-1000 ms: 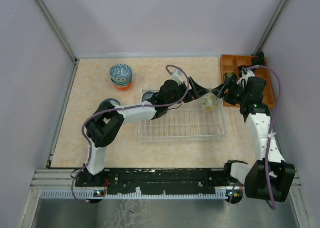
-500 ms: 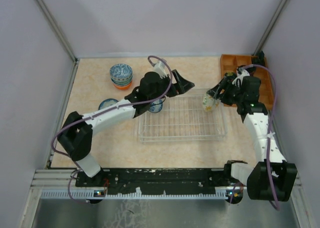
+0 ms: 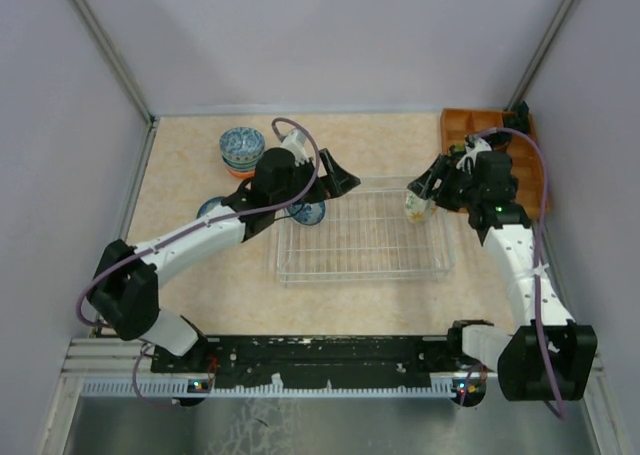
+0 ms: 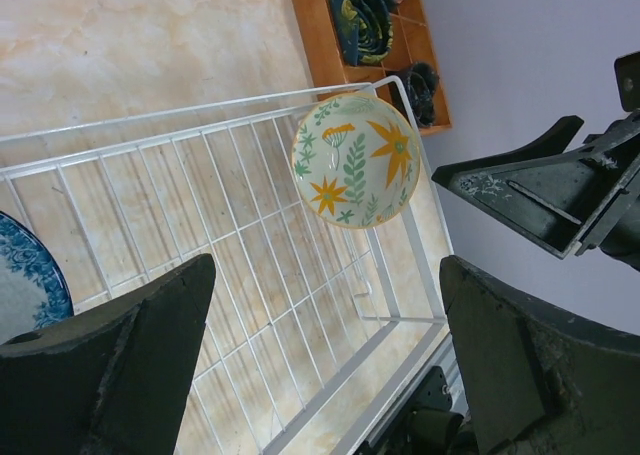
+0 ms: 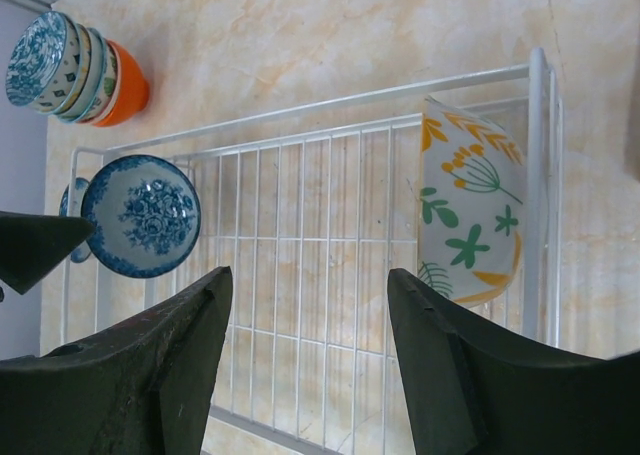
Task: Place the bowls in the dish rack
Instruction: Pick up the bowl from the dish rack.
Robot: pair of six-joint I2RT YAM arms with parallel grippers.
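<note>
White wire dish rack [image 3: 360, 247] mid-table. Standing on edge inside: floral bowl [image 4: 355, 161] in far-right corner, blue-patterned bowl [image 5: 140, 215] in far-left corner. Beyond rack on table, stack of bowls [image 3: 242, 151], orange one lowest. Over rack's left end, left gripper [image 4: 325, 267], fingers wide apart, empty. Near floral bowl, right gripper [image 5: 310, 275], fingers apart, holding nothing.

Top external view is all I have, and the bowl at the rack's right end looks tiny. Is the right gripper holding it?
Observer: No. In the right wrist view the right gripper is open and clear of the bowl.
Operator: How does the bowl sit?
Observer: On its edge, against the end wall of the rack.
Operator: What is its pattern inside?
Observer: The left wrist view shows orange flowers and green leaves on cream.
</note>
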